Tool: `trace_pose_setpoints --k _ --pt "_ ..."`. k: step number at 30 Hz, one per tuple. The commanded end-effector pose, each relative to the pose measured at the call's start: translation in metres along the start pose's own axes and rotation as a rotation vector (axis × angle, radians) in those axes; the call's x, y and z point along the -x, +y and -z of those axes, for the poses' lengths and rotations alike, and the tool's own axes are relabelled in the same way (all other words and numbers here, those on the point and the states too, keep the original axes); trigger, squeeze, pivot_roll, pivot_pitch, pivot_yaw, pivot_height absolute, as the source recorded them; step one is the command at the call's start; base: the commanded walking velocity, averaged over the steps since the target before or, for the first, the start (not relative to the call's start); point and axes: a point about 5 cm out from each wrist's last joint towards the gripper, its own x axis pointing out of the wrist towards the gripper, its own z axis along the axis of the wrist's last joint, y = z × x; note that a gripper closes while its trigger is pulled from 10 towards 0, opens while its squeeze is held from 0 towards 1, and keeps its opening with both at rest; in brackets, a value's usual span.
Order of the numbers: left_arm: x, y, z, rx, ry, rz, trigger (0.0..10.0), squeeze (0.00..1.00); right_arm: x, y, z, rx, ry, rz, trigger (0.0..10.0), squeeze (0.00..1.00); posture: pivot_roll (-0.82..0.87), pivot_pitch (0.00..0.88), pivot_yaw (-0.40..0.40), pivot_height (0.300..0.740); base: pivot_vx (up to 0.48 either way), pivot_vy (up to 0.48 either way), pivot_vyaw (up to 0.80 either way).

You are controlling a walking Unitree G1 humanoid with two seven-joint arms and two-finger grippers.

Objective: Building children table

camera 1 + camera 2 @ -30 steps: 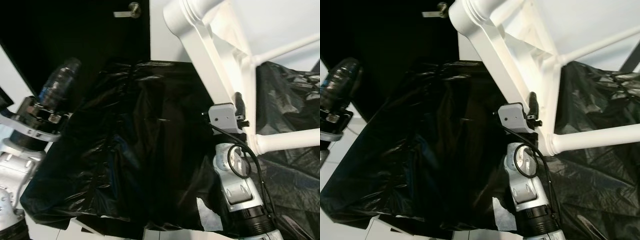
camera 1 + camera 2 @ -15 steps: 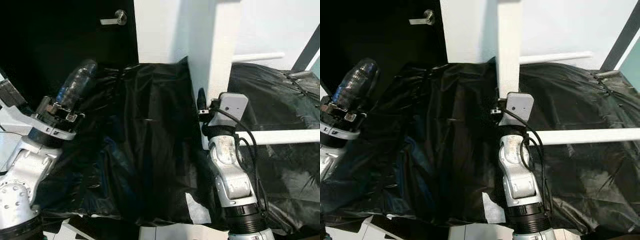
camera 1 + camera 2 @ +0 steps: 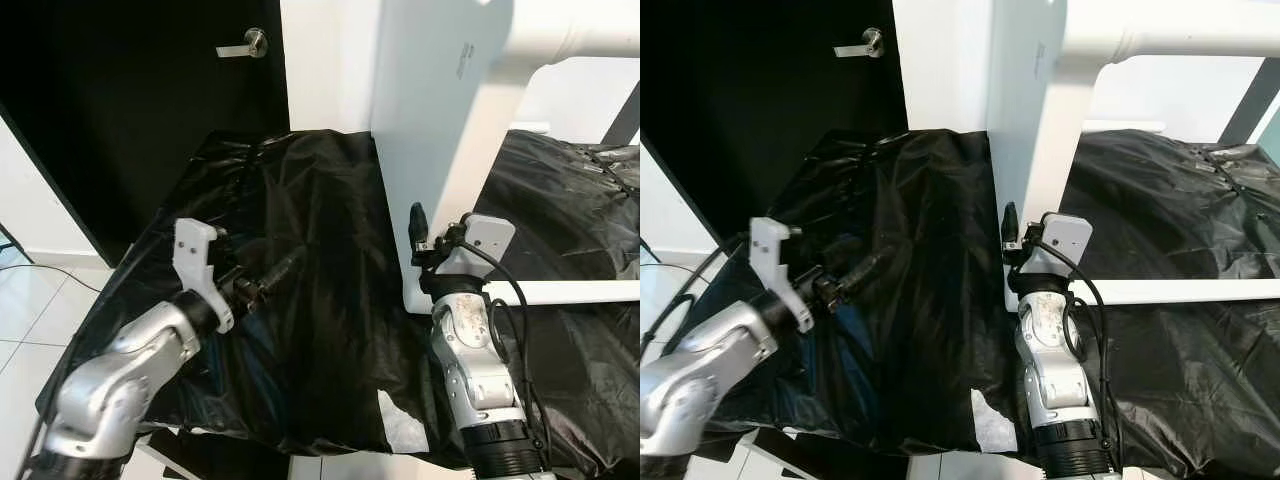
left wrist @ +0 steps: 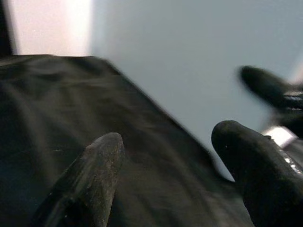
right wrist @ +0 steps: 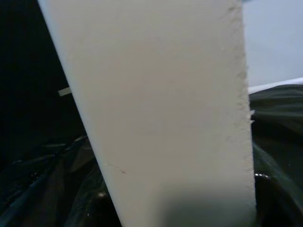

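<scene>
From the head, the white table (image 3: 440, 150) is standing on edge on the black sheet (image 3: 310, 260), the right gripper (image 3: 430, 235) clamping its near edge. The left gripper (image 4: 165, 156), empty, is gaping toward that panel. The right wrist is showing the panel's edge close.

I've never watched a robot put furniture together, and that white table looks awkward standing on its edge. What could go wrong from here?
The white table stands on its edge on a slippery-looking black plastic sheet, steadied at its lower corner by the right gripper; it might slide or tip. The left gripper hovers open over the sheet, apart from the table, so it may give no support. Its fingers could also snag the loose, wrinkled plastic.
</scene>
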Motion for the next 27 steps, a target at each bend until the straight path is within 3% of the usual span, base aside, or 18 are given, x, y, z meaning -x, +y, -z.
trace_pose_setpoints --k 1,3,4,9,10,11,16,20,22,24,27 --pt "-0.002 0.009 -0.002 -0.060 -0.011 -0.098 10.0 0.00 0.009 0.003 0.005 -0.010 0.007 -0.009 10.0 0.00 0.03 0.000 0.019 0.740 0.000 0.000 0.00" --pt "-0.003 0.012 -0.002 -0.074 -0.024 -0.132 10.0 0.00 0.011 0.002 0.007 -0.012 0.016 -0.001 10.0 0.00 0.03 0.000 0.019 0.740 0.000 0.000 0.00" --pt "-0.003 0.021 -0.005 -0.093 -0.051 -0.209 10.0 0.00 0.017 -0.002 0.009 -0.033 0.024 0.015 10.0 1.00 0.03 0.000 0.021 0.740 0.000 0.000 0.00" --pt "-0.003 0.025 -0.005 -0.158 -0.041 -0.247 10.0 0.00 0.030 -0.013 0.008 -0.029 0.033 0.046 10.0 1.00 0.03 0.005 0.035 0.740 0.000 0.000 0.00" --pt "-0.003 0.026 -0.007 -0.160 -0.046 -0.247 10.0 0.00 0.035 -0.016 0.007 -0.010 0.035 0.037 10.0 0.69 0.03 0.006 0.039 0.740 0.000 0.000 0.00" --pt "-0.004 0.027 -0.007 -0.180 -0.042 -0.251 10.0 0.00 0.040 -0.019 0.007 -0.013 0.060 0.012 10.0 0.00 0.03 0.008 0.043 0.740 0.000 0.000 0.00" --pt "-0.007 0.030 -0.006 -0.213 -0.043 -0.265 10.0 0.00 0.076 -0.033 0.006 0.055 0.149 -0.165 10.0 0.00 0.00 0.017 0.064 0.740 0.000 0.000 0.00" --pt "-0.009 0.034 -0.007 -0.227 -0.038 -0.270 10.0 0.00 0.100 -0.035 0.002 0.039 0.214 -0.306 10.0 0.00 -0.02 0.021 0.072 0.740 0.000 0.000 0.00" --pt "-0.009 0.037 -0.007 -0.236 -0.036 -0.269 10.0 0.00 0.115 -0.050 -0.003 0.085 0.233 -0.299 10.0 0.00 -0.04 0.023 0.080 0.740 0.000 0.000 0.00" --pt "-0.009 0.038 -0.006 -0.243 -0.032 -0.269 10.0 0.00 0.117 -0.058 -0.004 0.105 0.240 -0.265 10.0 0.00 -0.05 0.024 0.079 0.740 0.000 0.000 0.00" --pt "-0.007 0.043 -0.005 -0.265 -0.020 -0.264 10.0 0.00 0.123 -0.088 -0.010 0.141 0.266 -0.151 10.0 0.00 -0.07 0.025 0.076 0.740 0.000 0.000 0.00"
